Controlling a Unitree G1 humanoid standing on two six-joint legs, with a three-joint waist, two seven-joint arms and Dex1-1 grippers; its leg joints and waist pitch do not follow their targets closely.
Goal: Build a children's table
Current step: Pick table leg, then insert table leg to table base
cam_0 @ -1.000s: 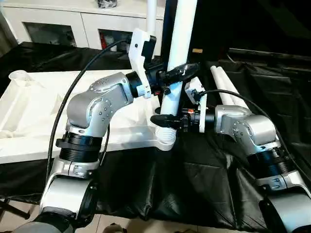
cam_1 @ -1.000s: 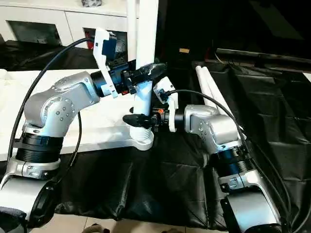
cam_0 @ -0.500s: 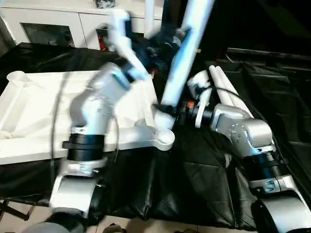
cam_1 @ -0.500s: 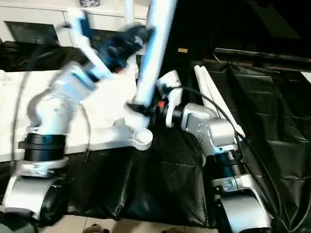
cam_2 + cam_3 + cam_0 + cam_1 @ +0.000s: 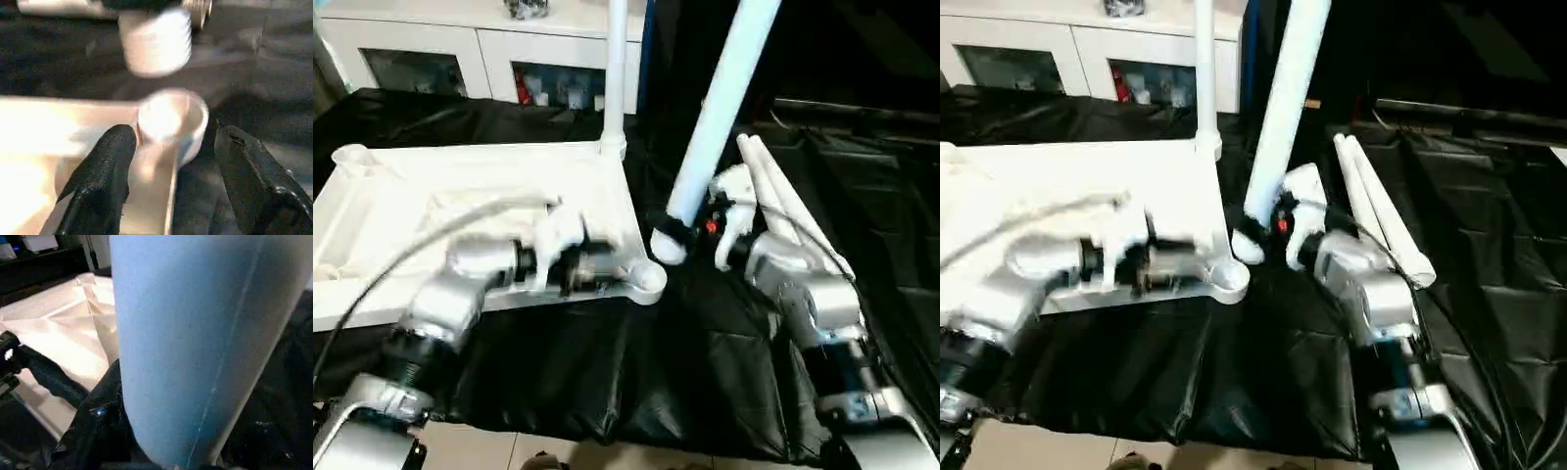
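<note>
The white tabletop lies underside up on black cloth, with one leg standing upright in its far right corner. My right gripper is shut on the lower part of a second leg, which leans up to the right. Its threaded end hangs just above and beside the near right corner socket. My left arm lies low across the tabletop's front edge. The left gripper is open, its fingers on either side of that socket and holding nothing.
Two spare legs lie side by side on the black cloth behind my right arm. A white cabinet with glass doors stands behind the table. The floor edge shows at the bottom of the head views.
My left gripper has let go of the leg and swung down to the near corner socket. The leg has come out of that socket and tilted right, held by the right gripper alone.
</note>
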